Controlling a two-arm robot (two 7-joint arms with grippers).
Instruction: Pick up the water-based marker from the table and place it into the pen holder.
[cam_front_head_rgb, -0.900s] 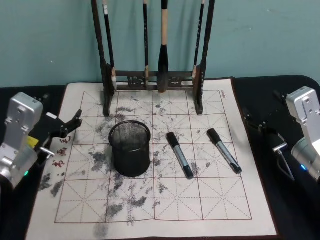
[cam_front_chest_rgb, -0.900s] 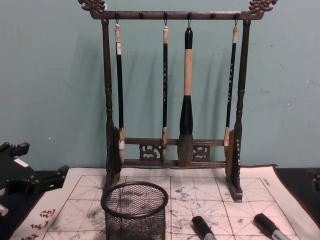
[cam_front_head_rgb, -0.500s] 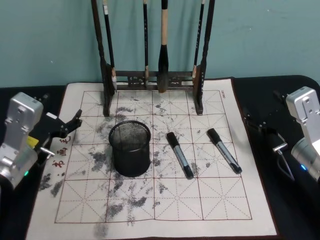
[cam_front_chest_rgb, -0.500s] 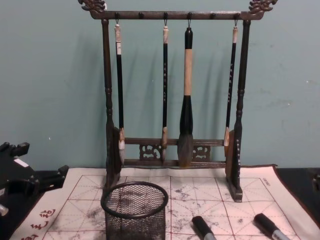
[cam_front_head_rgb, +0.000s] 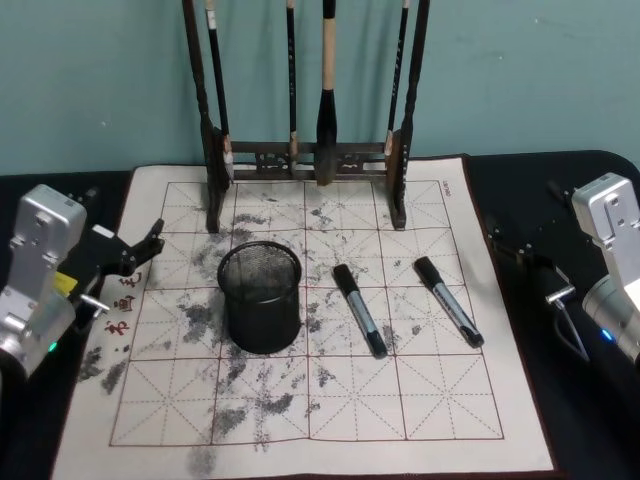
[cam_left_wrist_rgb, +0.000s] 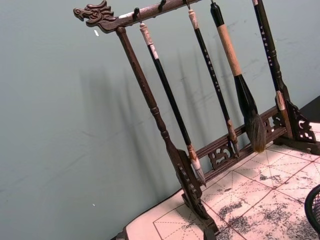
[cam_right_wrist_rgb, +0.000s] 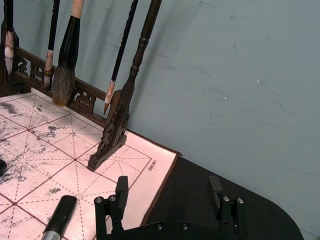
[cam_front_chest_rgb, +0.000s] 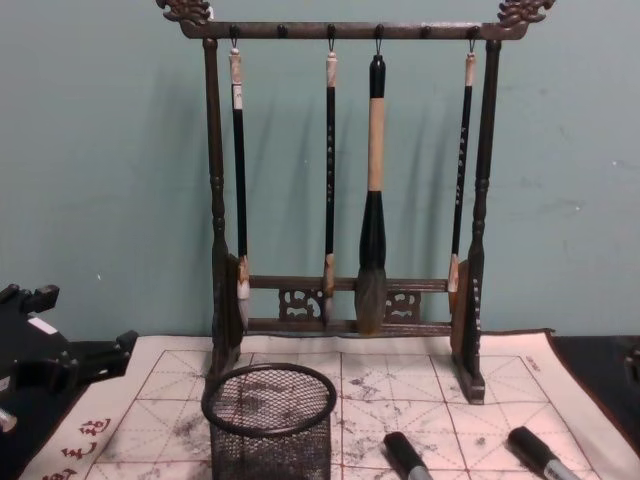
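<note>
Two black-capped markers with grey barrels lie on the ink-stained mat, one (cam_front_head_rgb: 360, 310) just right of the pen holder, the other (cam_front_head_rgb: 448, 301) farther right; either could be the water-based marker. Their caps show low in the chest view (cam_front_chest_rgb: 403, 452) (cam_front_chest_rgb: 535, 448). The pen holder (cam_front_head_rgb: 260, 297) (cam_front_chest_rgb: 269, 420) is a round black mesh cup standing upright left of centre. My left gripper (cam_front_head_rgb: 120, 218) (cam_front_chest_rgb: 75, 322) hovers open at the mat's left edge. My right gripper (cam_front_head_rgb: 525, 222) (cam_right_wrist_rgb: 168, 187) stands open beyond the mat's right edge, with one marker's cap (cam_right_wrist_rgb: 59, 212) near it.
A tall dark wooden brush rack (cam_front_head_rgb: 305, 160) (cam_front_chest_rgb: 345, 200) with several hanging brushes stands at the back of the mat against the teal wall. The white gridded mat (cam_front_head_rgb: 300, 400) lies on a black table (cam_front_head_rgb: 590, 440), with free room at its front.
</note>
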